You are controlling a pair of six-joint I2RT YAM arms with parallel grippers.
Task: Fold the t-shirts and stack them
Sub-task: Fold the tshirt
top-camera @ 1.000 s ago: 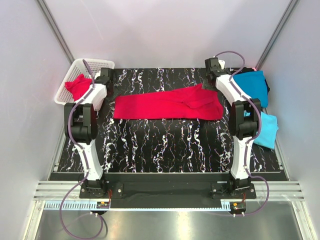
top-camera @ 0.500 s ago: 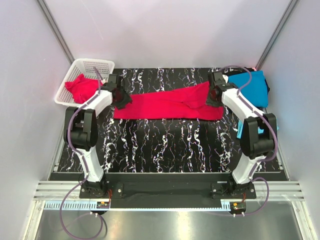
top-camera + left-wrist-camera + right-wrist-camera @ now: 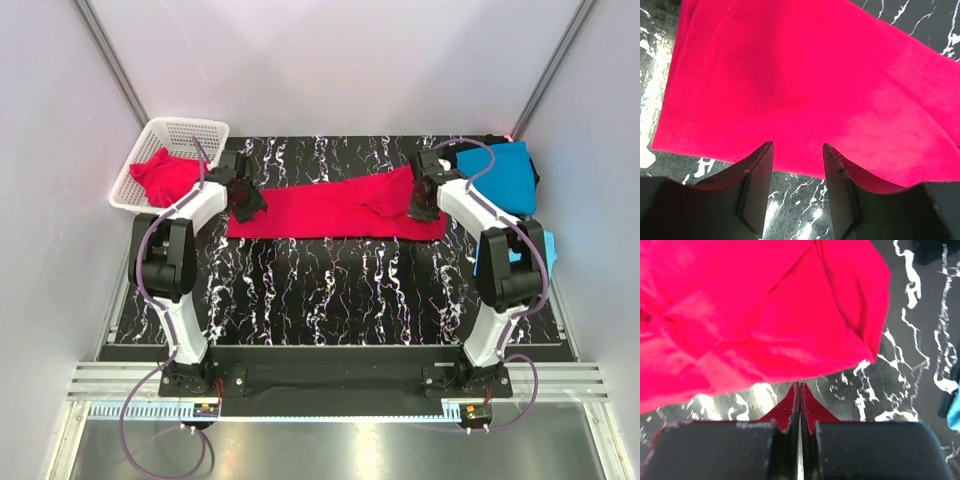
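A crimson-red t-shirt lies folded into a long band across the black marbled table. My left gripper stands open at the band's left end. In the left wrist view the left gripper straddles the near hem of the red t-shirt, with bare table between the fingers. My right gripper is at the band's right end. In the right wrist view the right gripper is shut, its tips touching the near edge of the red t-shirt; no cloth shows between them.
A white mesh basket at the back left holds another red t-shirt. A teal-blue t-shirt lies at the back right, and a sky-blue one sits near the right table edge behind my right arm.
Both arms swung in from the back corners and came down at the two ends of the red band. The right gripper's jaws closed; the left stayed open.
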